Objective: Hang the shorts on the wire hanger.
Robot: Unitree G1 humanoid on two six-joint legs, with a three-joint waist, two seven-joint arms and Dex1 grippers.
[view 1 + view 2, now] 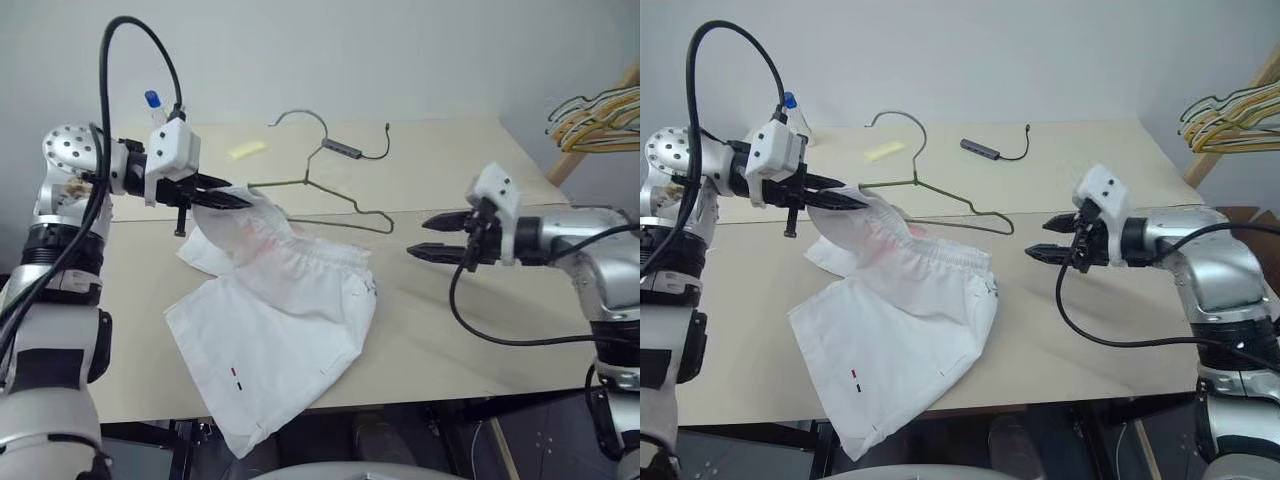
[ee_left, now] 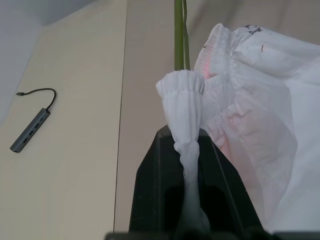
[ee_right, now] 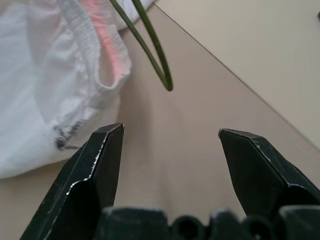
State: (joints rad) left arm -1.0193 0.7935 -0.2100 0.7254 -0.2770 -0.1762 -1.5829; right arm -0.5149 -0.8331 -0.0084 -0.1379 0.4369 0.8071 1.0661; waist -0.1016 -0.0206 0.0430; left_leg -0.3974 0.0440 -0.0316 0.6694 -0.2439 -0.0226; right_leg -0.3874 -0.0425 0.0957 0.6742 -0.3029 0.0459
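Beige tabletop (image 1: 450,330), rumpled white shorts (image 1: 280,320)

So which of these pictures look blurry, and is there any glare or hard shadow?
Left wrist view: the left gripper and the pinched shorts waistband up close are soft. Right wrist view: the wire hanger tip and shorts are blurred, the right gripper fingertips sharper. Eye views: even light, faint shadows on the table, no glare.

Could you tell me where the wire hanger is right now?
The wire hanger is held up above the table behind the shorts, between the two grippers; its near shoulder disappears under the waistband, which the left gripper holds.
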